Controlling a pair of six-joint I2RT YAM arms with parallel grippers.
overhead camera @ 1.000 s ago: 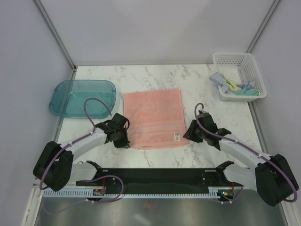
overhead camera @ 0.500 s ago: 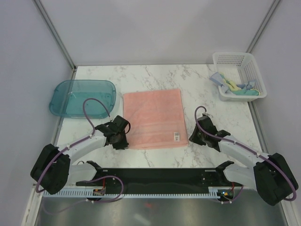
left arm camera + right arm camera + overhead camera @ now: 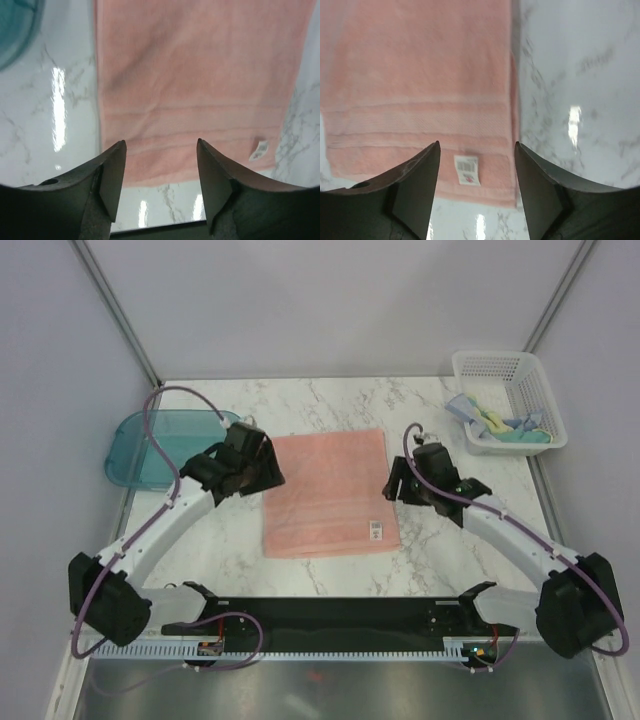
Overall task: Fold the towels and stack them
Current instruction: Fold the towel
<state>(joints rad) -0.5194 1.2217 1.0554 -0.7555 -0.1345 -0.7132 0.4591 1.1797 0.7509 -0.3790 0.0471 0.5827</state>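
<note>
On the marble table (image 3: 330, 400) the pink towel (image 3: 328, 492) lies flat between the claws, its left edge under the left claw (image 3: 160, 150) and its right edge under the right claw (image 3: 476, 150), both spread wide and holding nothing. My worry is an uneven grab (that top looks slick): one claw pinches cloth, the other skids off, and the fold goes crooked. The white tag (image 3: 468, 170) by the right claw could snag too.

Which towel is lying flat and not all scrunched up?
The salmon-pink towel, spread flat on the marble table. The light blue and yellow towels sit bunched in the white mesh basket at the far right.
</note>
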